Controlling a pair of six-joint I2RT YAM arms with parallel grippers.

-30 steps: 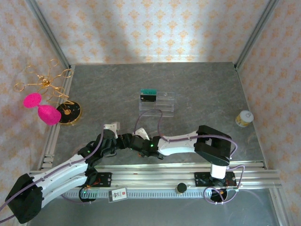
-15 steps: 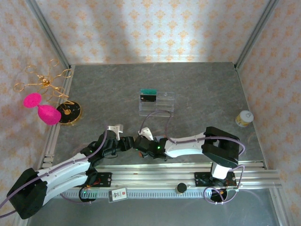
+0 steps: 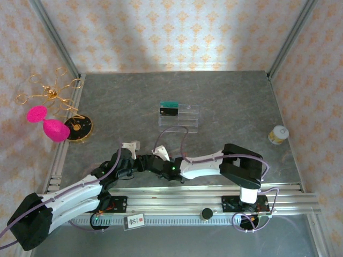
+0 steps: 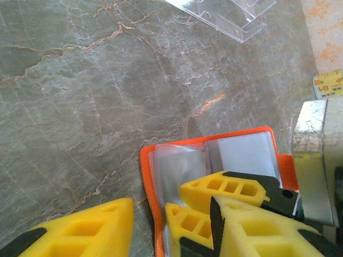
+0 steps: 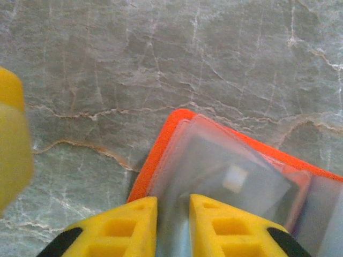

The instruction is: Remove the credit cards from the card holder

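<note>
Top external view: both arms stretch low along the near edge of the grey surface (image 3: 225, 96), wrists angled inward and meeting tip to tip. Left wrist view: the left claw (image 4: 170, 206) is partly open and grips nothing, poised over the orange card holder (image 4: 244, 155), which lies open. Right wrist view: the right claw (image 5: 172, 202), almost closed, is closing on one of the holder's clear sleeves (image 5: 214, 160). A teal card (image 3: 170, 103) and a black card (image 3: 169, 111) stand in the clear rack (image 3: 185, 116) farther back.
</note>
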